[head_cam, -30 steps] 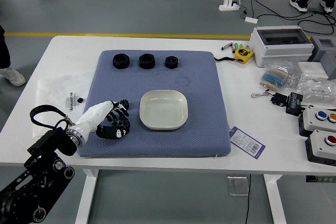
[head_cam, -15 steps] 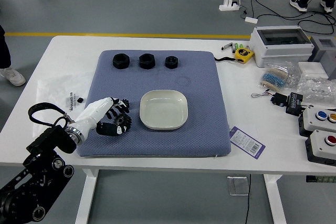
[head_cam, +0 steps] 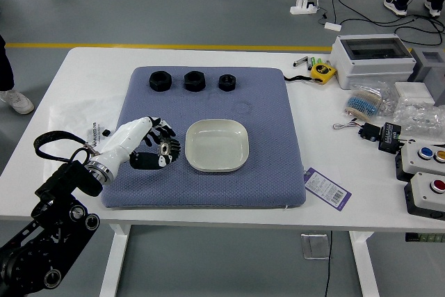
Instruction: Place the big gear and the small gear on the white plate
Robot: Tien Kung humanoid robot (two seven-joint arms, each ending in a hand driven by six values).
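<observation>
The dark gear (head_cam: 169,149) sits at the fingertips of the left hand (head_cam: 141,140), pinched between thumb and fingers, its pale hub showing (big or small, I can't tell). Just right of that hand, apart from it, lies the white plate (head_cam: 217,145). Under both spreads the blue-grey mat (head_cam: 271,172). Beyond the hand, three black pieces (head_cam: 195,81) stand in a row; farther out, beyond and to the right, is a yellow tape measure (head_cam: 322,72).

A yellow tape measure (head_cam: 322,72) lies beside a white box (head_cam: 374,71).
</observation>
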